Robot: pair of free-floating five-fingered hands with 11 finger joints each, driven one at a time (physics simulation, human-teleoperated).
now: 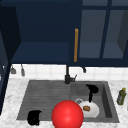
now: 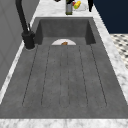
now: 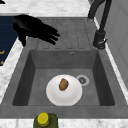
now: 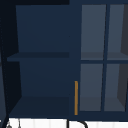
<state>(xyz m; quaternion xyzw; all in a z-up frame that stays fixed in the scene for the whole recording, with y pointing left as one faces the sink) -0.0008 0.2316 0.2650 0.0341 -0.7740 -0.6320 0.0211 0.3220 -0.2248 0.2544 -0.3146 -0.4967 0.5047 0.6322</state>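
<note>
Right hand: black right hand (image 1: 92, 90) is hovering, fingers spread, grasping nothing, above round white plate (image 1: 90, 110).
Left hand: black left hand (image 1: 34, 117) is idling; fingers spread.
Risk: descending carelessly, it may be tipping the plate, spilling its brown morsel (image 3: 63, 84).

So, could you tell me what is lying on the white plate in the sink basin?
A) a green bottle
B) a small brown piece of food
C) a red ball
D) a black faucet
B: in the right side view a small brown piece of food sits on the middle of the white plate, which lies on the floor of the sink basin beside the drain.
</note>
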